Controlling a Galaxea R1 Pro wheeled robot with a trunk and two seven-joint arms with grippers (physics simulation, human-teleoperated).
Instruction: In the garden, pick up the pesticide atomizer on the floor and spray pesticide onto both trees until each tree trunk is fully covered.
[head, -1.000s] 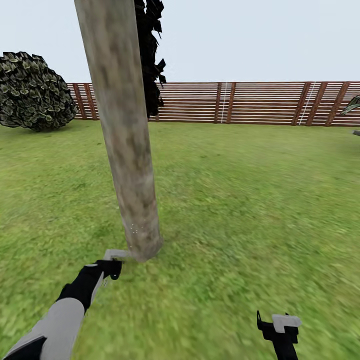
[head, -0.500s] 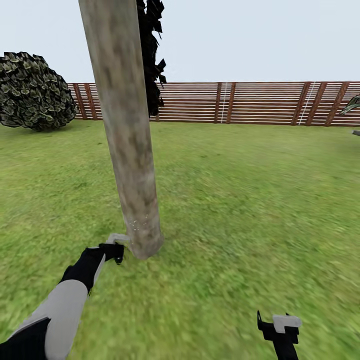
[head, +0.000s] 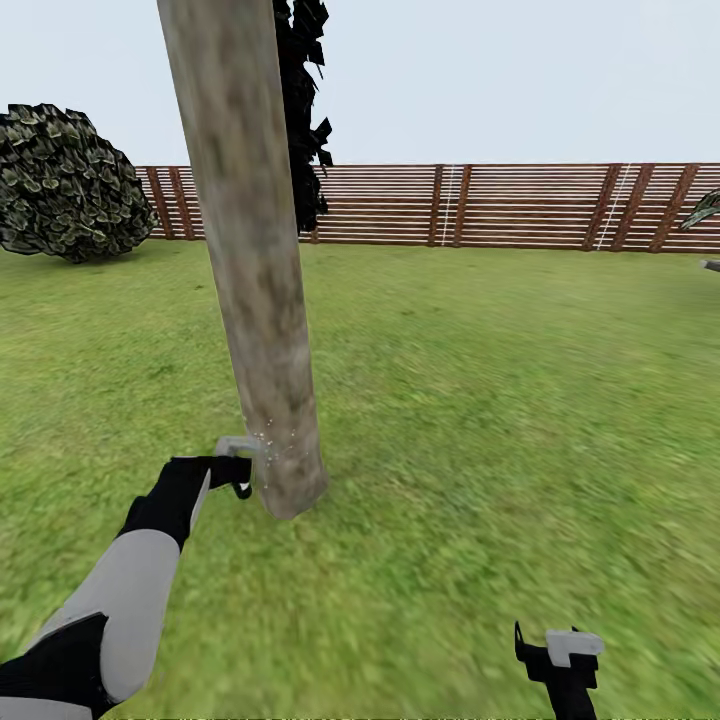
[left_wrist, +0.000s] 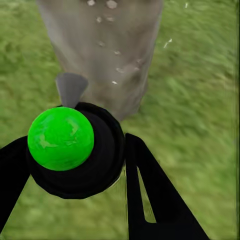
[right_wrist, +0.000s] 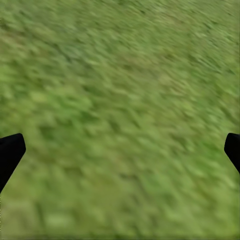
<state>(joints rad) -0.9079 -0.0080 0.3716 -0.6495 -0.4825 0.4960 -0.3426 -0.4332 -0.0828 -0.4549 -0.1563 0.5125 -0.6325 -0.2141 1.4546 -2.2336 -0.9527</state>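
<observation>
My left gripper (head: 235, 470) is clenched around the pesticide atomizer (left_wrist: 75, 150), a black body with a bright green cap, its grey nozzle just beside the base of the pale grey-tan tree trunk (head: 255, 270). Tiny white specks of pesticide (head: 270, 445) dot the bark near the nozzle. My right gripper (head: 558, 655) hangs low over the grass (head: 480, 400), fingers spread and apparently holding nothing.

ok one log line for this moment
left gripper: shut on green-capped black atomizer | white spray specks on pale grey-tan trunk base | right gripper: open above grass
</observation>
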